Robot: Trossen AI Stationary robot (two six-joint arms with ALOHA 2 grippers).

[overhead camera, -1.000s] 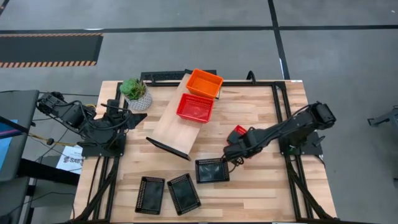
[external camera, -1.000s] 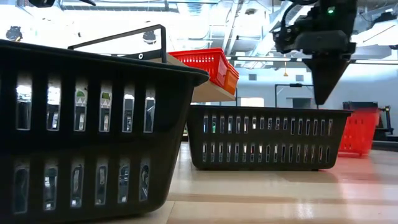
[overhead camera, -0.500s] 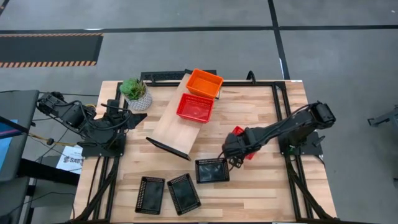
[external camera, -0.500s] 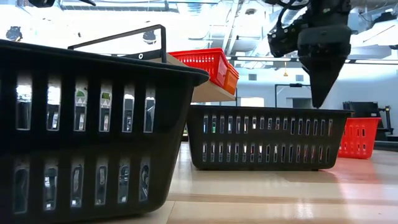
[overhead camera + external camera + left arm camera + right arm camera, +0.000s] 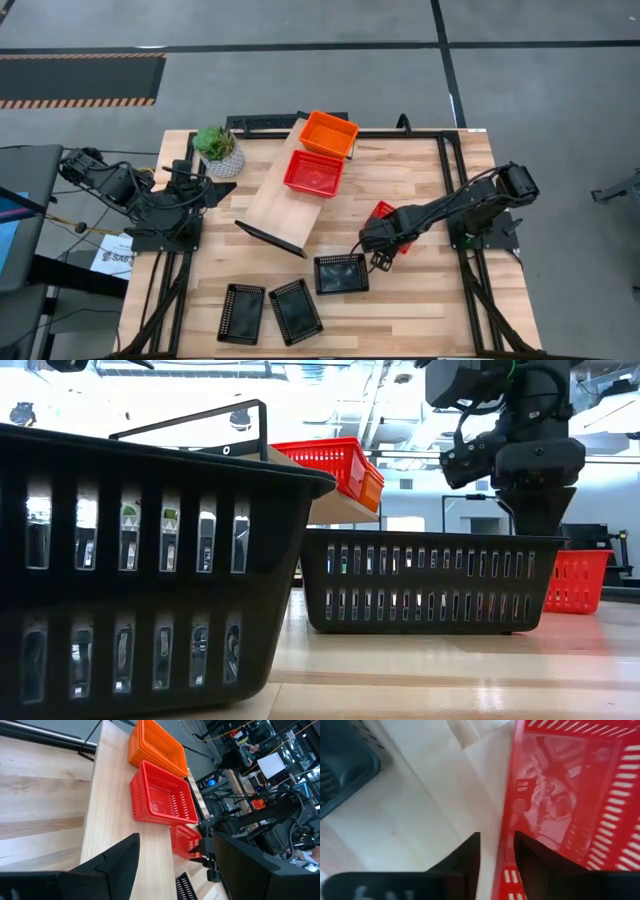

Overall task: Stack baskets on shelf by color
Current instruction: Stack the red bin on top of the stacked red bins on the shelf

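The right gripper [image 5: 496, 851] has come down and now straddles the rim of the loose red basket [image 5: 560, 785], fingers apart, one either side of the wall, not yet clamped; a pickup looks close. Ahead on the shelf [image 5: 280, 195] sit a red basket [image 5: 314, 173] and an orange basket [image 5: 329, 133]. The left gripper [image 5: 170, 865] waits open beside the potted plant [image 5: 217, 148]

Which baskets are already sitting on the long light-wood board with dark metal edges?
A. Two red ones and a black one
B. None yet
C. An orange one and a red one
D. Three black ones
C: the high view shows an orange mesh plastic basket and a red mesh plastic basket resting on the light-wood board, while the three black mesh baskets lie on the tabletop.
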